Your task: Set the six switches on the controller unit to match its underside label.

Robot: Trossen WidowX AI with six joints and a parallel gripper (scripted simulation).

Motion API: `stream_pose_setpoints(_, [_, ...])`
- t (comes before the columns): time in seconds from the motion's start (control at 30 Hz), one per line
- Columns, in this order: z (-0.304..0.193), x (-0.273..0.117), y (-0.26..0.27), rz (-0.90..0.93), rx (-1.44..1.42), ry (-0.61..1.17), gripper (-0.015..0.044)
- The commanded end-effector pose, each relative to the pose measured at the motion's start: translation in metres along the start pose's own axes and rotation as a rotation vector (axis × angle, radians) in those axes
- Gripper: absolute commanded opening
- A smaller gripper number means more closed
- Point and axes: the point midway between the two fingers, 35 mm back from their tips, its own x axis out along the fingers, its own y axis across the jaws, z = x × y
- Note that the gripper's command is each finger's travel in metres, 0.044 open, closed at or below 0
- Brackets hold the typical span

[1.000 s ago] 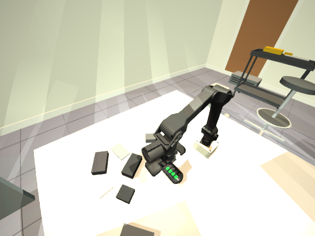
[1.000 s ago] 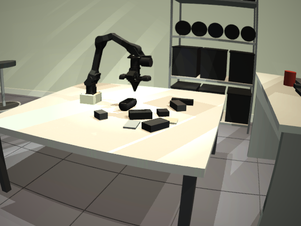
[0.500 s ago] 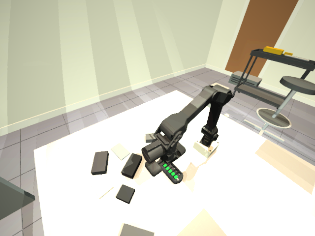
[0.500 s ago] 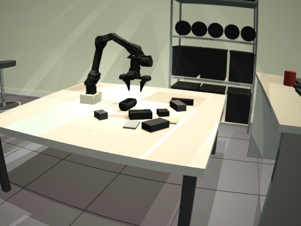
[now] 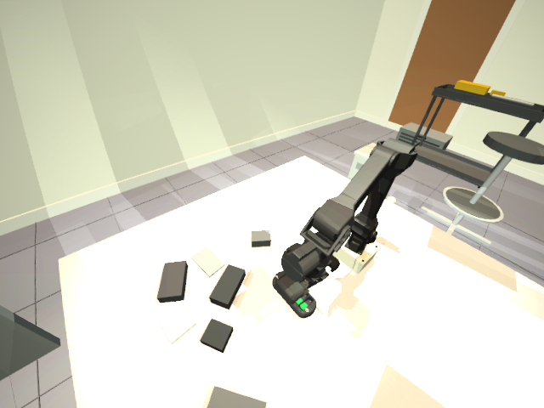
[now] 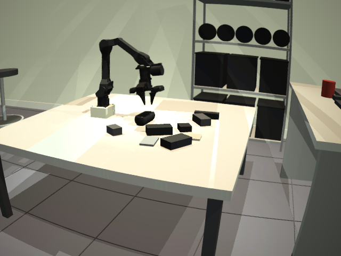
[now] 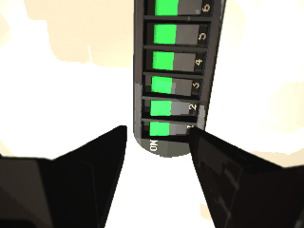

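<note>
The dark grey controller unit sits flat on its base on the bench, its switches facing up. In the wrist view its six switches show green ends on the left, on the side marked ON, and dark grey ends beside the numbers; switch 6 is cut by the top edge. I cannot tell surely which ends are pressed down. The label underneath is hidden. My gripper is open and empty above the unit, with its fingertips either side of the switch 1 end in the wrist view. The arm partly covers the unit in the top view.
Dark blocks lie beyond the unit, including a long one, a larger one and a small square one. A small grey block and a pale flat plate lie nearby.
</note>
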Motion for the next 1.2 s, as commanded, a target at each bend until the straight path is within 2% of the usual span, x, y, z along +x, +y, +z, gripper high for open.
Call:
stream_pose_setpoints(0.0, [-0.008, 0.007, -0.022, 0.053, 0.005, -0.003, 0.0099])
stream_pose_setpoints(0.13, [-0.017, 0.019, -0.049, 0.116, 0.007, 0.006, 0.0])
stream_pose_setpoints(0.27, [-0.022, 0.027, -0.066, 0.155, 0.009, 0.014, 0.0])
stream_pose_setpoints(1.17, [-0.023, 0.063, -0.069, 0.154, 0.008, 0.014, 0.0])
